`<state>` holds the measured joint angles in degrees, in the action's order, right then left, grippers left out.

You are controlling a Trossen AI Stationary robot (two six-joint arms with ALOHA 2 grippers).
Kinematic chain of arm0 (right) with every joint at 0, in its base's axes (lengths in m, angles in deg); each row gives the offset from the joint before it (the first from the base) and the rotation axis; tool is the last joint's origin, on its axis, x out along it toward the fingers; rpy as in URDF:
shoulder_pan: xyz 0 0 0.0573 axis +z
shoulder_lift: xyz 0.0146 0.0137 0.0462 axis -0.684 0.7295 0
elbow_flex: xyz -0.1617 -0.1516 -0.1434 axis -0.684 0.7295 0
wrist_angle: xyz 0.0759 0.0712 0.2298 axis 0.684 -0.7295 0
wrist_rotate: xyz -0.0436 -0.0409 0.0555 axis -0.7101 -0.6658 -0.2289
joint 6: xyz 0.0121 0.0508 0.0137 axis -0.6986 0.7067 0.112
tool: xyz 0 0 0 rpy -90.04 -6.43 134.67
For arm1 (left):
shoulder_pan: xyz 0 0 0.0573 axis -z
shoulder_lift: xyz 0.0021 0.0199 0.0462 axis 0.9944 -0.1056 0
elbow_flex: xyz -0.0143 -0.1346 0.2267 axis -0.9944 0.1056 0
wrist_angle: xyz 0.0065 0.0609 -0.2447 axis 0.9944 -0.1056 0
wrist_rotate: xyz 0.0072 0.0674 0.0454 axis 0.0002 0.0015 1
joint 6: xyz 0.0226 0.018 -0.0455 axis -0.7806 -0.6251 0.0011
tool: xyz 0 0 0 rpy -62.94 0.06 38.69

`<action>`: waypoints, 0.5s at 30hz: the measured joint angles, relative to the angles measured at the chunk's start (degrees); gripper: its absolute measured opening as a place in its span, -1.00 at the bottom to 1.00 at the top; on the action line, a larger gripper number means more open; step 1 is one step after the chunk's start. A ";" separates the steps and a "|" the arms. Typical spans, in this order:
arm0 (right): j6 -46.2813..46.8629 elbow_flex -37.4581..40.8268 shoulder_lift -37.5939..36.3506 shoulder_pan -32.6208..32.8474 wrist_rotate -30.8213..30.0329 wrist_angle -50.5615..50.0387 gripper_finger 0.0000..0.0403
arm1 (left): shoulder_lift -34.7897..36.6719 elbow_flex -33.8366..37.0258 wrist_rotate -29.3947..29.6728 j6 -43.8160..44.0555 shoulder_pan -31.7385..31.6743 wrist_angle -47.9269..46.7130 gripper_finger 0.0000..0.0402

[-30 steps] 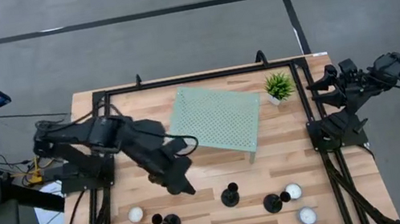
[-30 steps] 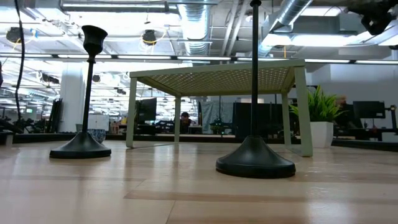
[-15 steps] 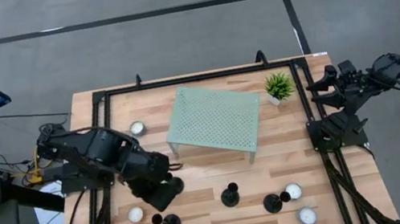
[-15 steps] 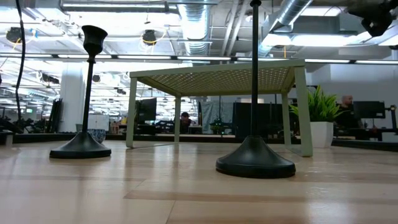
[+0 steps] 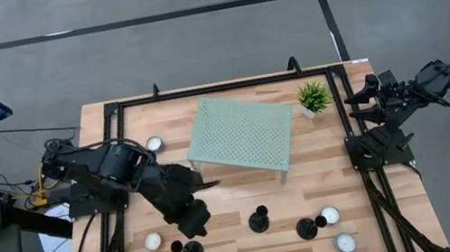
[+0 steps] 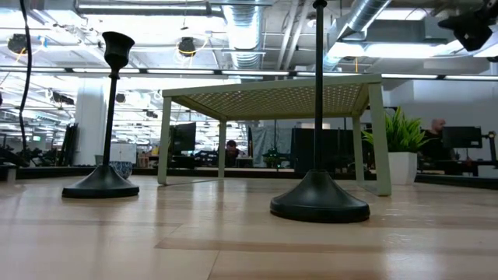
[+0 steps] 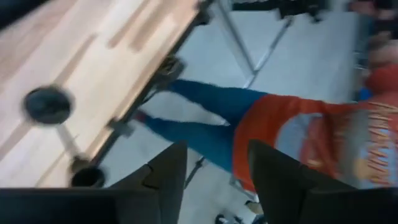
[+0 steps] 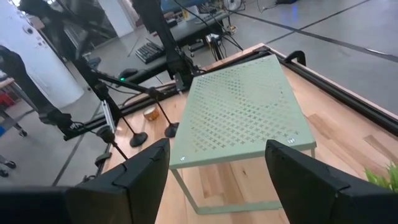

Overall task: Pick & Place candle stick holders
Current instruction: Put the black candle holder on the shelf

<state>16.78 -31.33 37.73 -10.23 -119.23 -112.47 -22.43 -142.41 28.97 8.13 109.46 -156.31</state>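
The left claw [image 5: 194, 225] is seen high over the front-left part of the desk [image 5: 226, 185], just behind the leftmost candle holder [image 5: 192, 251]. In the left wrist view its two fingers [image 7: 168, 168] stand apart with nothing between them; a candle holder [image 7: 48, 104] is seen ahead of them on the wood, lying across the blurred picture, so its exact pose cannot be judged there. A person in an orange top and blue trousers [image 7: 298, 134] is seen beyond the desk edge.

The right claw [image 5: 364, 93] is held off the desk's right edge, above its own base, near the back corner. Its fingers [image 8: 149, 168] are apart and empty, pointed toward the pale green perforated shelf [image 5: 242, 135].

Three candle holders are counted from above along the front of the desk: the leftmost one, a middle one [image 5: 259, 221] and a right one [image 5: 307, 228]. All three stand upright and well apart from one another. In the low view two of them are seen upright, one with its cup [image 6: 117, 47] in frame.

White tealights [image 5: 152, 242] are noted beside the holders, and another [image 5: 154, 144] left of the shelf. A small green plant [image 5: 313, 97] stands right of the shelf.
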 joint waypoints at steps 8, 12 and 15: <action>-0.01 0.00 0.00 0.00 -0.05 0.13 0.27 | -0.04 2.12 -8.30 -0.07 -4.16 -1.86 0.03; -0.01 0.00 0.00 0.00 -0.09 0.21 0.27 | -0.31 3.69 -11.81 -0.14 -3.01 -3.05 0.03; -0.01 0.00 0.00 0.00 -0.17 0.22 0.27 | -1.25 3.87 -12.93 -1.57 -1.33 -5.45 0.03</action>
<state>16.77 -31.33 37.73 -10.23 -119.40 -112.25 -23.67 -138.54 16.04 6.56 108.13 -161.77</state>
